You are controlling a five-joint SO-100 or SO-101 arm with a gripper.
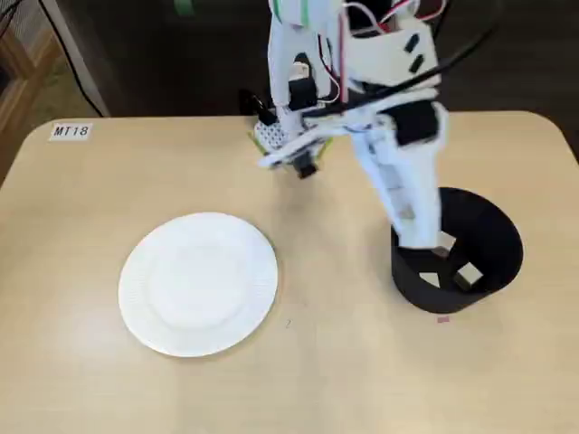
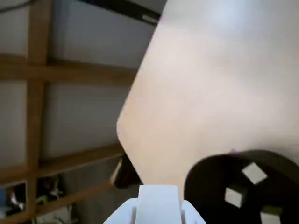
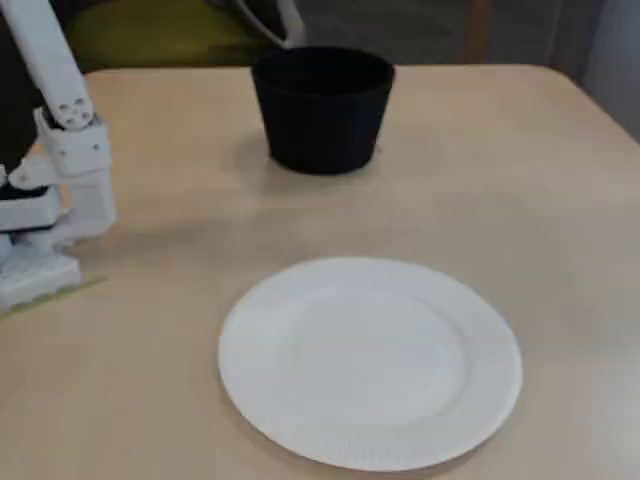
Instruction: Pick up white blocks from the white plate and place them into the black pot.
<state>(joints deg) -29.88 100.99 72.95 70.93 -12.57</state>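
Note:
The white plate lies bare on the table, with no blocks on it. The black pot stands to the plate's right in a fixed view. Three white blocks lie on the pot's floor. My gripper hangs over the pot's back-left rim, pointing down into it, with a white block between its fingers. The white block shows between the two fingers in the wrist view.
The arm's base and white mount sit at the table's back edge. A label reading MT18 is stuck at the back left corner. A small pink mark lies just in front of the pot.

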